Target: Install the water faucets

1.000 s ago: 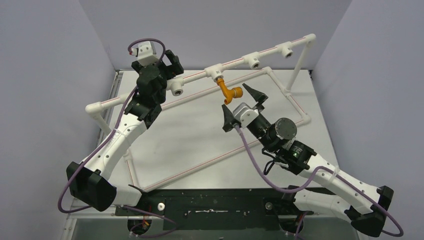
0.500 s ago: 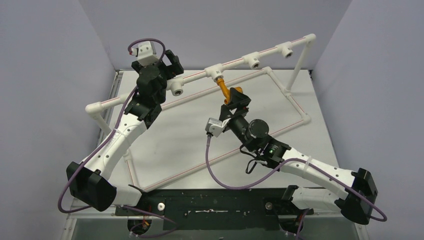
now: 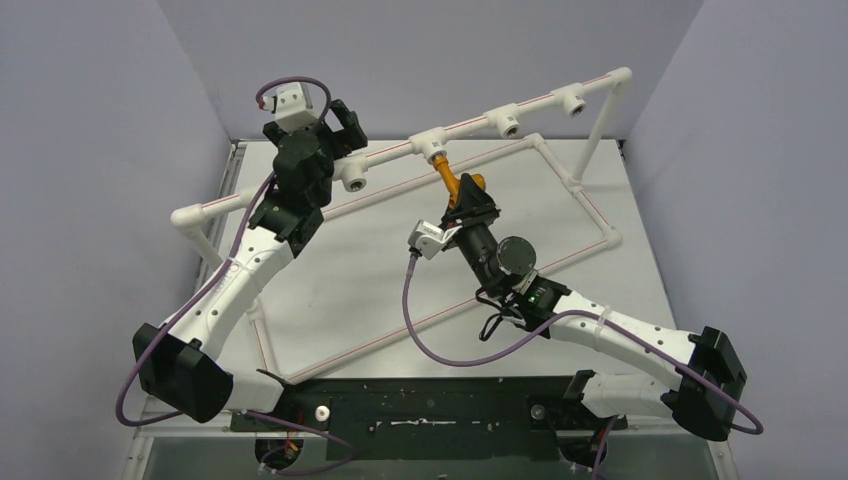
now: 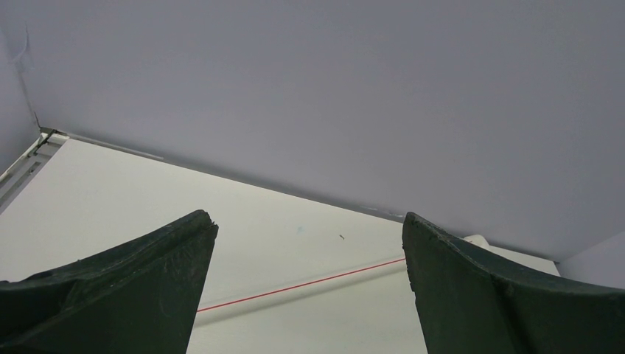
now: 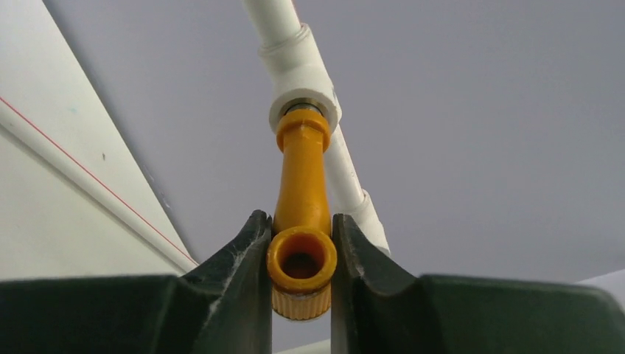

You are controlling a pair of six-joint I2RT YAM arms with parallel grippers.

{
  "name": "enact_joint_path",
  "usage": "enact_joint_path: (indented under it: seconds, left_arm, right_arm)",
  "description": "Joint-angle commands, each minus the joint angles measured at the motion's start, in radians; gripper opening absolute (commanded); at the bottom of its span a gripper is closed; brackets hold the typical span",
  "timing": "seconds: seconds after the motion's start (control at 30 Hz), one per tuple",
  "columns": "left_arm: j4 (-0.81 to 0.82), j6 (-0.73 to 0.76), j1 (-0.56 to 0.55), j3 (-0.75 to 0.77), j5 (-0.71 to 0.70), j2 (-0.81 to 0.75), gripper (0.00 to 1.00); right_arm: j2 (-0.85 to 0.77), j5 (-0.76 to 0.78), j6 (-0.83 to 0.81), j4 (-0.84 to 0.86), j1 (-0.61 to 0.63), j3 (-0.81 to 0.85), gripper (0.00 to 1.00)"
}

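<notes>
The orange water faucet [image 3: 455, 186] hangs by its top end from a white tee socket [image 3: 432, 147] on the raised pipe rail. My right gripper [image 3: 470, 203] is shut on the faucet's lower part. In the right wrist view the fingers [image 5: 243, 251] press both sides of the faucet's round open end [image 5: 301, 259], and its stem runs up into the tee [image 5: 304, 88]. My left gripper [image 3: 345, 128] stands open and holds nothing, up by the rail's left part. In its own view the left gripper [image 4: 306, 221] frames only a red-lined pipe [image 4: 295, 287].
The raised white pipe rail [image 3: 470, 124] crosses the back on thin legs, with open tee sockets [image 3: 352, 180] [image 3: 510, 124] [image 3: 572, 100]. A flat white pipe frame [image 3: 590, 215] lies on the table. Grey walls enclose the back and sides.
My right arm swung left and forward to the hanging faucet, and its jaws went from wide open to shut on it. The left arm has not moved.
</notes>
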Motion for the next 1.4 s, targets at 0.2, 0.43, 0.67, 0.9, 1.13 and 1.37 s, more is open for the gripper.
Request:
enact_joint_path:
  seconds: [0.2, 0.43, 0.67, 0.9, 1.13, 1.37]
  left_arm:
    - [-0.400, 0.034, -0.048, -0.120, 0.113, 0.085, 0.96]
    - [-0.401, 0.034, -0.048, -0.119, 0.117, 0.083, 0.96]
    - [-0.400, 0.031, -0.046, -0.119, 0.122, 0.075, 0.96]
    - [-0.398, 0.031, -0.047, -0.122, 0.125, 0.069, 0.96]
    - [-0.398, 0.029, -0.048, -0.122, 0.126, 0.065, 0.96]
    - [-0.396, 0.028, -0.048, -0.121, 0.130, 0.063, 0.96]
  right_arm:
    - [0.000, 0.096, 0.394, 0.167, 0.004, 0.038, 0.00]
    - [0.017, 0.189, 0.809, 0.256, 0.014, 0.045, 0.00]
    - [0.045, 0.310, 1.182, 0.243, 0.015, 0.066, 0.00]
    - [0.048, 0.395, 1.517, 0.179, 0.016, 0.086, 0.00]
    - [0.024, 0.436, 2.019, -0.020, 0.003, 0.120, 0.00]
    - [-0.003, 0.285, 2.524, -0.143, -0.087, 0.096, 0.00]
